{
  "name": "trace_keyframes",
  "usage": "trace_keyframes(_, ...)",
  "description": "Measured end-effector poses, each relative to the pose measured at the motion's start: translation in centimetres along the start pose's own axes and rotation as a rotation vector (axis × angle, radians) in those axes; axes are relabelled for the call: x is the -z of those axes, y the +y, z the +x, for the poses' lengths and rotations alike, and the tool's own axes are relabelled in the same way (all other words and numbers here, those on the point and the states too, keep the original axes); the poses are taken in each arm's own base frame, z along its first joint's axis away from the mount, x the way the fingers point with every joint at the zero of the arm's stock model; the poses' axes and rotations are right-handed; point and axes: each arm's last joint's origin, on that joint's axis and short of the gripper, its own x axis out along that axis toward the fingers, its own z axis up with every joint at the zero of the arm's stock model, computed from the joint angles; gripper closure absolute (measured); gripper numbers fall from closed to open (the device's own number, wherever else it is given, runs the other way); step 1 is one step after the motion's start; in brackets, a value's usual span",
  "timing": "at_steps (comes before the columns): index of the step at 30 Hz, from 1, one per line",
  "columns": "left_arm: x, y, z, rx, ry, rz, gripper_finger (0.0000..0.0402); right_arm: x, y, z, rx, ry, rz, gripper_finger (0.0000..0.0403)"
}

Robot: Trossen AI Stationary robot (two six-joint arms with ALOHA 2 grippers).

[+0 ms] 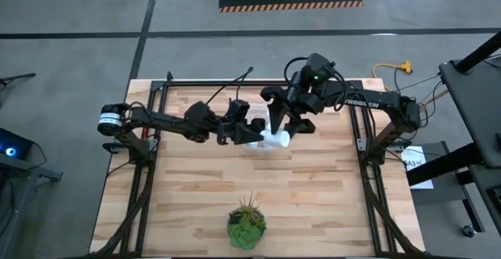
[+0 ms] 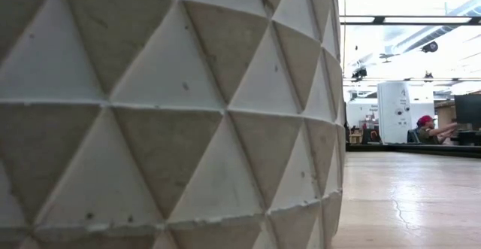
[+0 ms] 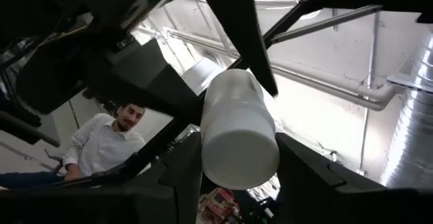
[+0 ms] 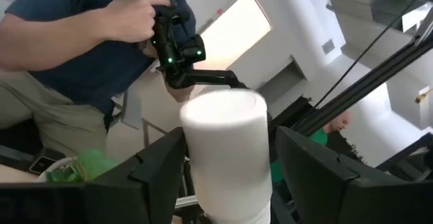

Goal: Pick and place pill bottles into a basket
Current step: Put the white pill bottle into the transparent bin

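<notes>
Both the left gripper (image 1: 244, 130) and the right gripper (image 1: 283, 134) were squeezed on one pill bottle (image 1: 275, 138) above the basket (image 1: 258, 145) on the desk (image 1: 329, 196), so pulling apart could drop it.

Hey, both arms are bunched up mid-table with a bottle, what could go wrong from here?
The left tool and right tool sit nearly touching above mid-table, so either moving might knock the other. Left grips a pill bottle, right is around the same bottle; a bump might shake it loose. The plant pot fills the low view, so a drop would go unseen there.
</notes>
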Motion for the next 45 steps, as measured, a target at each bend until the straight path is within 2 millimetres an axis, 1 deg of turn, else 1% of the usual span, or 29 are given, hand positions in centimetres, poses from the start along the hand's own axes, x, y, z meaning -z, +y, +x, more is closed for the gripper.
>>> trace_keyframes(4, 0.1, -0.2, -0.4, 0.009, -0.002, 0.034, 0.0257, -1.0, -0.3, -0.4, 0.010, 0.006, 0.042, 0.0184)
trace_keyframes(10, 0.5, -0.4, -1.1, -0.006, 0.016, 0.101, 0.0257, -2.7, -0.5, -1.7, 0.040, 0.030, 0.094, 0.0184)
trace_keyframes(14, 0.4, -1.3, -1.7, 0.006, 0.009, 0.176, 0.0257, -2.8, -0.5, -2.1, 0.050, 0.037, 0.163, 0.0184)
trace_keyframes(18, 0.7, -1.7, -2.6, -0.011, 0.016, 0.214, 0.0257, -3.0, -0.5, -2.3, 0.055, 0.039, 0.223, 0.0184)
trace_keyframes(23, 0.5, -3.1, -3.6, -0.004, 0.004, 0.292, 0.0257, -3.2, -0.3, -2.4, 0.067, 0.041, 0.278, 0.0184)
trace_keyframes(26, 0.7, -3.3, -4.1, -0.061, 0.038, 0.337, 0.0257, -3.3, -0.2, -2.4, 0.112, 0.051, 0.302, 0.0184)
trace_keyframes(28, 0.7, -3.6, -4.6, -0.130, 0.088, 0.379, 0.0257, -3.5, 0.0, -2.4, 0.136, 0.062, 0.328, 0.0184)
trace_keyframes(31, 0.6, -4.2, -5.2, -0.253, 0.128, 0.462, 0.0257, -3.2, 0.8, -2.5, 0.183, 0.107, 0.364, 0.0184)
trace_keyframes(33, 0.6, -4.4, -5.7, -0.340, 0.148, 0.524, 0.0257, -3.0, 1.6, -2.6, 0.245, 0.175, 0.382, 0.0184)
trace_keyframes(36, 0.4, -5.3, -6.6, -0.454, 0.173, 0.611, 0.0257, -3.5, 3.0, -2.6, 0.356, 0.318, 0.409, 0.0184)
trace_keyframes(38, 0.1, -6.3, -7.1, -0.502, 0.170, 0.681, 0.0257, -4.0, 3.8, -2.5, 0.412, 0.385, 0.432, 0.0184)
trace_keyframes(42, -0.2, -7.5, -8.0, -0.581, 0.159, 0.786, 0.0257, -4.1, 5.5, -1.7, 0.456, 0.407, 0.487, 0.0183)
trace_keyframes(45, -0.3, -7.7, -8.5, -0.650, 0.163, 0.858, 0.0257, -4.0, 7.1, -1.2, 0.502, 0.430, 0.530, 0.0183)
